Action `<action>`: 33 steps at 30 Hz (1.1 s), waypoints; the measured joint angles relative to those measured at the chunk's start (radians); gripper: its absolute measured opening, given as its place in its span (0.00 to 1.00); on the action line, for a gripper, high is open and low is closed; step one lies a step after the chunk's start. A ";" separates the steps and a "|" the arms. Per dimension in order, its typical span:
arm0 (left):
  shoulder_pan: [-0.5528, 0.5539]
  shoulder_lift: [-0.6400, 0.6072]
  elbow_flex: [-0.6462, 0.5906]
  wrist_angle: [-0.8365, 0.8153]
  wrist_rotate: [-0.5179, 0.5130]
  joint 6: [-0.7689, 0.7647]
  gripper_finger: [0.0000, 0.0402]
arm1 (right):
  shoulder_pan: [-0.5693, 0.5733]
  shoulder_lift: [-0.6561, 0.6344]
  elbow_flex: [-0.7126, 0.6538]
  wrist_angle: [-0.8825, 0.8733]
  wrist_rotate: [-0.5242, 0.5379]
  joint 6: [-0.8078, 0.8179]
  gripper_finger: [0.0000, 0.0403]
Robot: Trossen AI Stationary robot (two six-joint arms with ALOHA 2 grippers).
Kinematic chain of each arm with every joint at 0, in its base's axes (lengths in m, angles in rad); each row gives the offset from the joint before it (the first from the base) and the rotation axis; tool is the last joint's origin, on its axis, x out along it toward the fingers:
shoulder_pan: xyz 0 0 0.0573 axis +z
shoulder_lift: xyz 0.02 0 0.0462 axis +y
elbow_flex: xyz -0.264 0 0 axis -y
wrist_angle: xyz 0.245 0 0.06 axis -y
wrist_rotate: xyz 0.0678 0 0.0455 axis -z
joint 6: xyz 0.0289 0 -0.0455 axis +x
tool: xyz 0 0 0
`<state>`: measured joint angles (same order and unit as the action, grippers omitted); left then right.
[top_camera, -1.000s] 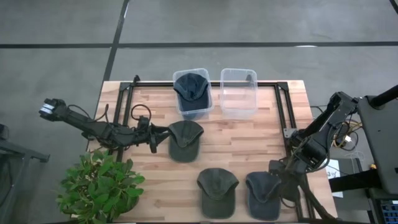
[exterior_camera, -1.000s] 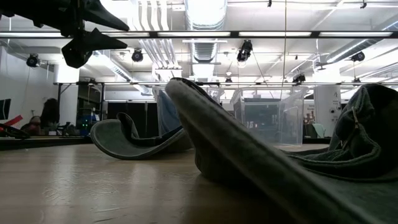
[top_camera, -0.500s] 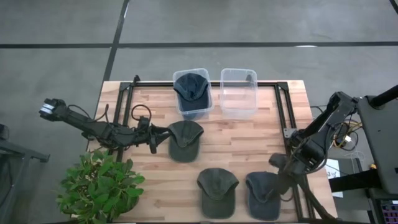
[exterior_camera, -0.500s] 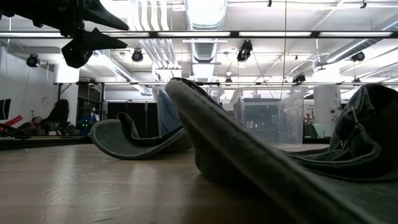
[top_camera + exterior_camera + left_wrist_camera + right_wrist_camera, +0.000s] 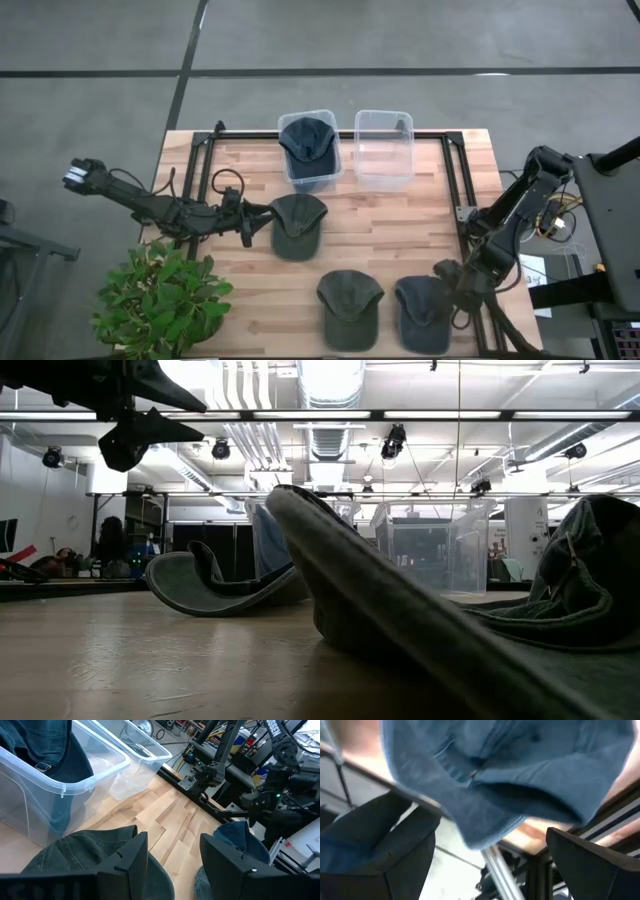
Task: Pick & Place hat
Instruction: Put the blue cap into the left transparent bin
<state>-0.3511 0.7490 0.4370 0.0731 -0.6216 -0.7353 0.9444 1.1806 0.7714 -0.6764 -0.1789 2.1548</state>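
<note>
Three hats lie with the undersides of their brims up on the wooden table: a green hat [image 5: 297,226] at the middle, a second green hat [image 5: 350,308] near the front edge, and a blue-grey hat [image 5: 422,311] to its right. A dark blue hat [image 5: 308,141] sits in the left clear bin [image 5: 296,181]. My left gripper [image 5: 250,222] hovers open just left of the middle green hat [image 5: 82,854], raised above the table [image 5: 150,410]. My right gripper [image 5: 452,285] is open at the right rim of the blue-grey hat [image 5: 500,780], with a finger on either side of that rim; I see no touch.
An empty clear bin [image 5: 383,150] stands right of the filled one at the table's far side. A black metal frame [image 5: 455,175] runs around the table. A potted plant [image 5: 160,300] sits at the near left corner. Bare wood [image 5: 400,230] lies between the hats and the bins.
My right arm has shifted a little beside the blue-grey hat, its gripper moving slightly toward the table's near edge. The hats lie where they were.
</note>
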 joint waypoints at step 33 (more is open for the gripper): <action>0.000 0.000 0.000 -0.002 0.000 0.000 0.43 | 0.050 0.074 -0.172 0.187 -0.013 0.059 0.93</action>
<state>-0.3513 0.7490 0.4370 0.0711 -0.6212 -0.7349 0.9947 1.2548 0.5995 -0.4897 -0.1922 2.2136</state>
